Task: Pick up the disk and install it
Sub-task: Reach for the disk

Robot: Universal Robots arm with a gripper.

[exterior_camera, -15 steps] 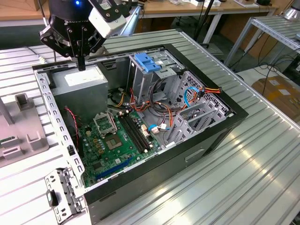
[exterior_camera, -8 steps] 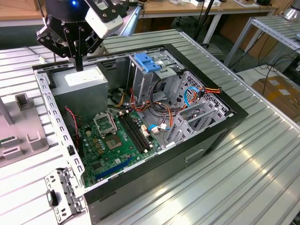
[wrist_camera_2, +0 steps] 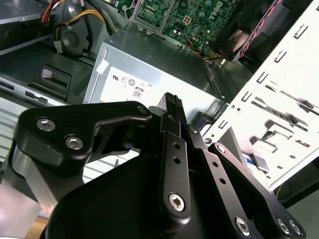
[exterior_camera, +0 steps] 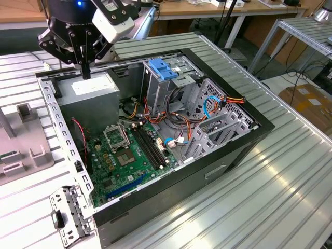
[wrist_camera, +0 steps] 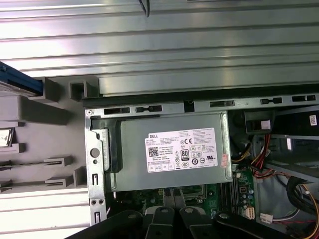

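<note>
Evidently the gripper (exterior_camera: 85,74) hung empty, fingers together, above the power supply (wrist_camera: 169,154). We located the disk (wrist_camera: 22,84), by its blue-railed edge, on the grey fixture (wrist_camera: 45,114) outside the case. We judged it rigid, fairly heavy and shock-sensitive; grip across the railed sides.

This is looking like a robotics lab or workshop. Below the jaws, an opened computer case (exterior_camera: 207,171) is lying on a desk (exterior_camera: 259,207) built of ribbed aluminium slats, its circuit boards and wiring showing. Near the jaws, a grey fixture block (exterior_camera: 21,150) is resting on the same desk. Well beyond the jaws, wooden-topped benches (exterior_camera: 207,8) are standing on metal legs with cables hanging, and a cardboard box (exterior_camera: 306,101) is sitting on the floor by a metal-framed rack (exterior_camera: 306,26).
</note>
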